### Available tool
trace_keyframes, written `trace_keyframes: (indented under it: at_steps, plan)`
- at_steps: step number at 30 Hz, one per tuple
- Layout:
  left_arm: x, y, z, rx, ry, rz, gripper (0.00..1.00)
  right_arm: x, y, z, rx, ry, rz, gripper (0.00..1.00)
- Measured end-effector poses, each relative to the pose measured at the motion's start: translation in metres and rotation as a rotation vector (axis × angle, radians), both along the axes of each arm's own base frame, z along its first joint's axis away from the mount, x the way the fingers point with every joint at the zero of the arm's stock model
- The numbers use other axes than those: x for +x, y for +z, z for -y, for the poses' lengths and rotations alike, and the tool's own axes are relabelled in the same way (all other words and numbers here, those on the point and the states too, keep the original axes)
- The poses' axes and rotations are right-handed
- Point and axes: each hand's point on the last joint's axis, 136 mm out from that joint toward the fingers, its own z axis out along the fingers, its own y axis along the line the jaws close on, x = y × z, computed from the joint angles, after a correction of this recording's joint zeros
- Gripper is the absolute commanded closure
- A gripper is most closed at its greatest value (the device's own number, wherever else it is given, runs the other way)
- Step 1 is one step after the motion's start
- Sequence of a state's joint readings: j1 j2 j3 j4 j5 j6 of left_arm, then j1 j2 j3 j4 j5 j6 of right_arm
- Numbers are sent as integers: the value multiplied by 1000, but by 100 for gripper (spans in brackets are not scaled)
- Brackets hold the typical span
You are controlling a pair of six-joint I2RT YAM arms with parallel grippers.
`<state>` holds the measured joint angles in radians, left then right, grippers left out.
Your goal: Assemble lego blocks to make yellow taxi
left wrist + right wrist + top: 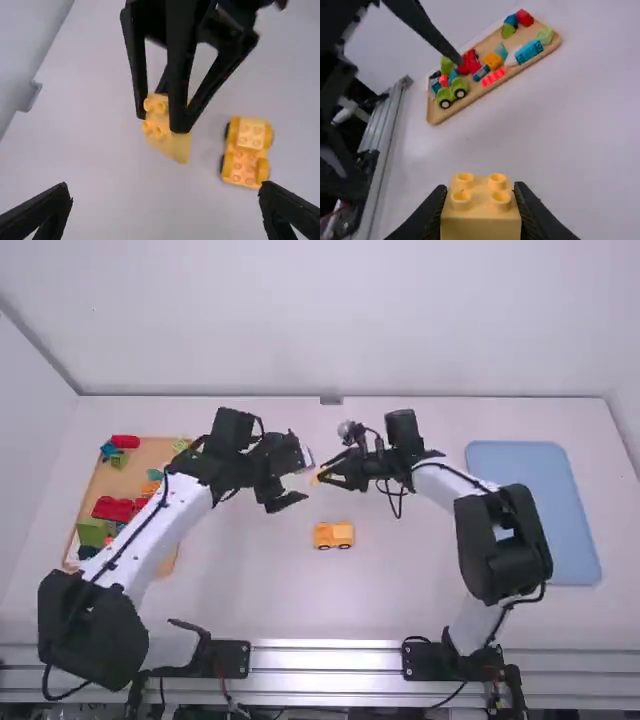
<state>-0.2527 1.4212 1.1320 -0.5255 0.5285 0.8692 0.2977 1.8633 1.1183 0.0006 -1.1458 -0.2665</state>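
the right gripper (481, 201) has its two fingers closed on the sides of a yellow four-stud block (481, 220), the grip leaving the studs free; in the left wrist view the block appears tilted, with a sloping lower part. the left gripper (167, 194) has its fingers spread wide with nothing between them, facing the held block and near it, apart from it. the block is off the table (400, 600), between the two grippers. purpose, as judged: a handover, or a regrip to turn the block, since one gripper pinches while the other presents an empty gap. the task's started piece, a yellow wheeled lego car base (333, 535), stands on the table in front of the arms, upright on its wheels, studs up; a paler four-stud portion rises at one end, the other end sitting lower. that placement presumably keeps it within reach of both arms. assembly judged part done, with the held block probably meant for the base. next move likely calls for lining up the left fingers with the block's free sides before the right ones let go; a skewed grip could twist or drop it. spare pieces, among them a green wheeled car base (452, 95), lie on the wooden tray (439, 116).
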Motion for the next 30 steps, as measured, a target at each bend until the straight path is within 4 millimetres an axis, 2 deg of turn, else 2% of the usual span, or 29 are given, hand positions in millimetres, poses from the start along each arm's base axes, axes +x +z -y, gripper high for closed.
trace_keyframes:
  at_steps: [4, 9, 11, 15, 16, 17, 23, 30]
  plan:
    - [-16, 2, 9, -45, -77, -70, 1, -10, 3, 2, -45, 79, 71, 95]
    - [-15, -22, 21, -81, -125, -178, 1, -36, 15, -3, -83, 238, 196, 98]
    - [-14, -35, 23, -86, -130, -224, 1, -41, 21, -5, -90, 285, 253, 99]
    - [-15, -48, 25, -88, -140, -266, 3, -48, 33, -10, -100, 371, 382, 100]
    - [-15, -47, 25, -88, -141, -265, 3, -48, 33, -11, -100, 375, 391, 100]
    - [-17, -47, 25, -88, -153, -264, 10, -47, 34, -12, -102, 386, 420, 100]
    - [-19, -42, 24, -101, -202, -237, 21, -44, 32, -9, -118, 404, 480, 100]
    - [-16, -29, 11, -190, -246, -194, 17, -41, 35, -5, -97, 393, 492, 100]
